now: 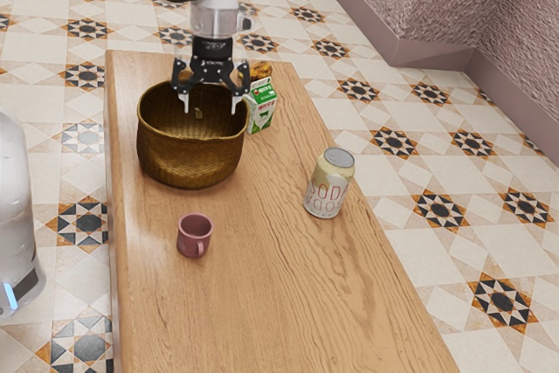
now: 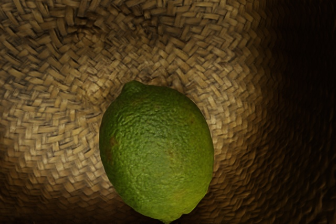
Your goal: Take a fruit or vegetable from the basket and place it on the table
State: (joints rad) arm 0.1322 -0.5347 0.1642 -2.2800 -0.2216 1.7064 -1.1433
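Note:
My gripper [image 1: 210, 107] is at the mouth of the brown woven basket [image 1: 188, 156], its two fingers spread wide with a gap between the tips. In the wrist view a green lime [image 2: 157, 150] lies on the woven inside of the basket [image 2: 52, 98], below my hand. The basket's wall hides its lower inside from the exterior view. The basket stands on the wooden table [image 1: 262, 286].
Close beside the basket, toward the exterior view's right, stands a green and white carton [image 1: 262, 109], with a brown item [image 1: 261, 70] behind it. A pink mug [image 1: 194, 235] and a soda can [image 1: 329, 183] stand nearer the camera.

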